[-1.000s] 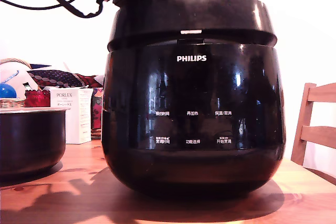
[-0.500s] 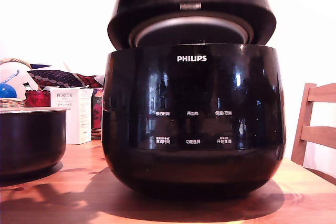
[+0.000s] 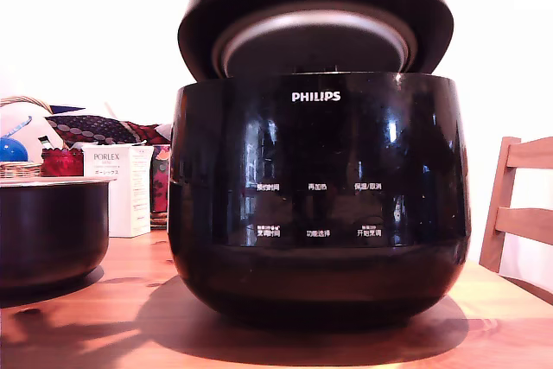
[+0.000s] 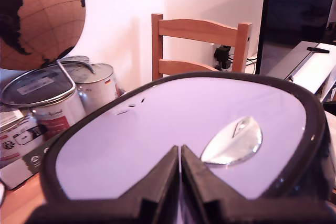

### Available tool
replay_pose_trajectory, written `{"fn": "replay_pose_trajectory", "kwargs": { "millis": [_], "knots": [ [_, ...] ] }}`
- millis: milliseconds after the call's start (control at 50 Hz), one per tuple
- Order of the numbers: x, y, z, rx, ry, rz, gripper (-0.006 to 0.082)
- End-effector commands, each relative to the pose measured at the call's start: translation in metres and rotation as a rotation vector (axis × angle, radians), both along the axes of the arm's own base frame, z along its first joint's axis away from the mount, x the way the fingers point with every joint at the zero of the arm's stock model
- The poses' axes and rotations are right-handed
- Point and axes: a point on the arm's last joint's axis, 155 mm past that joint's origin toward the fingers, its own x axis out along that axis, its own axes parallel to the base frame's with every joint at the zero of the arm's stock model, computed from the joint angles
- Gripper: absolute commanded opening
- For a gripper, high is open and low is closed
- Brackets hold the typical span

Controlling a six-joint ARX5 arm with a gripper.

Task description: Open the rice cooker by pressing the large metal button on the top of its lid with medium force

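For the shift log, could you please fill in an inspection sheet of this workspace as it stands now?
Surface: wooden table, bare in front.
Job's things: rice cooker upright; lid raised, grey underside showing; metal button on the lid top.
Clutter: dark pot, white box, basket at the exterior view's left.
Gripper: gripper shut, over the lid top, beside the button.
Cables: nothing seen in the exterior view; a plug and cord behind the chair.
Surroundings: wooden chair, globe, tins, white wall.
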Motion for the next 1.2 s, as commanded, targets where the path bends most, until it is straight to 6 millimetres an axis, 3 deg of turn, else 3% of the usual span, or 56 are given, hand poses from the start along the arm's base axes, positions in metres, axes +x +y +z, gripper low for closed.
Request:
{"fn": "replay_pose_trajectory", "kwargs": {
  "millis": [0, 280, 600, 940, 1180],
  "knots": [
    [-0.001, 0.006, -0.016, 0.026, 0.022, 0.016, -0.0021],
    [0.004, 0.041, -0.001, 0.051, -0.025, 0.12, -0.0021],
    [0.018, 0.108, 0.021, 0.036, -0.068, 0.292, -0.0021],
    [0.019, 0.178, 0.039, 0.033, -0.118, 0.485, -0.0021],
    [0.016, 0.21, 0.046, 0.025, -0.135, 0.583, -0.0021]
  ]
}}
